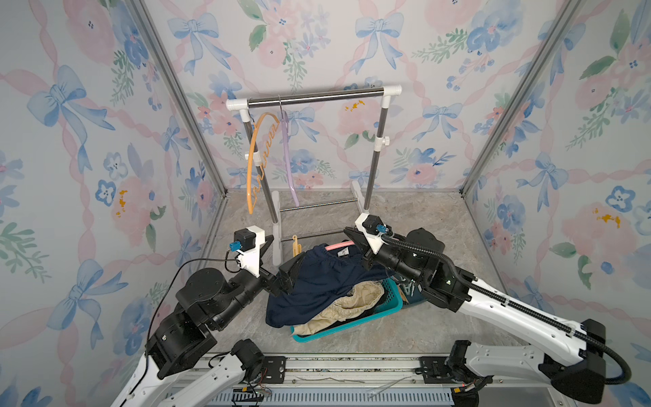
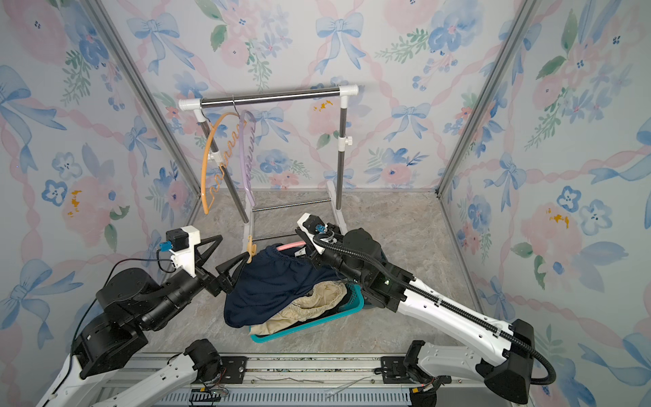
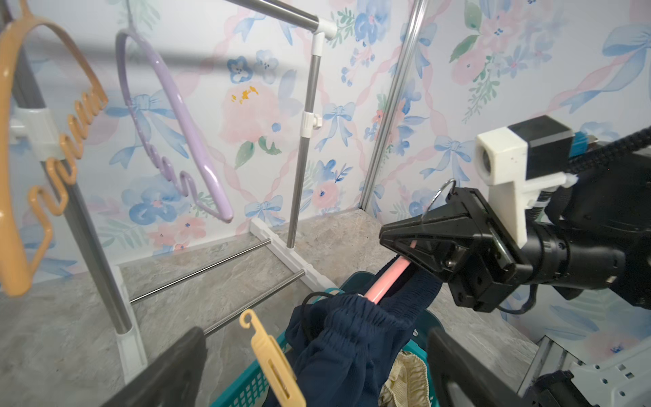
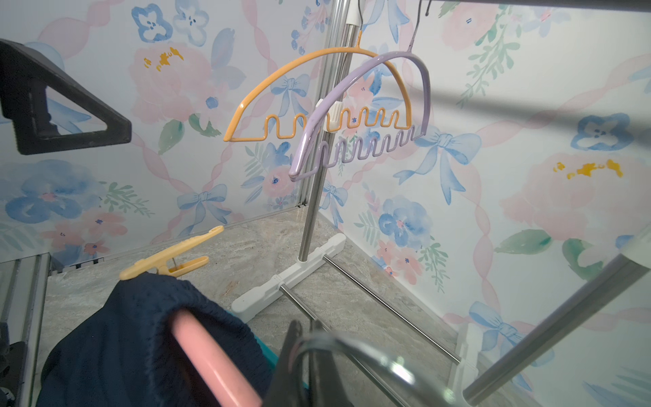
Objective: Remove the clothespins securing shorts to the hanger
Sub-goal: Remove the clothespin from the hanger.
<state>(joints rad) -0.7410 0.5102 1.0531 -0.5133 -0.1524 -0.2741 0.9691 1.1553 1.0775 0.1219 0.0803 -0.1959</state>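
Note:
Navy shorts [image 1: 317,282] [image 2: 271,282] hang from a pink hanger [image 1: 338,245] [image 3: 385,280] above the basket. My right gripper [image 1: 348,233] [image 4: 306,331] is shut on the hanger beside its metal hook. A light orange clothespin [image 1: 295,246] [image 3: 271,356] [image 4: 165,260] sticks out from the waistband's left end. My left gripper [image 2: 234,248] [image 3: 313,370] stands wide open just short of that end. The clothespin and waistband lie beyond its fingers [image 3: 169,370], touching neither. Cream shorts [image 1: 355,299] lie in the basket under the navy pair.
A teal basket [image 1: 338,331] sits on the grey floor between the arms. Behind it stands a clothes rack [image 1: 317,97] with an empty orange hanger [image 1: 255,158] and an empty purple hanger [image 1: 287,158]. Floral walls close in three sides.

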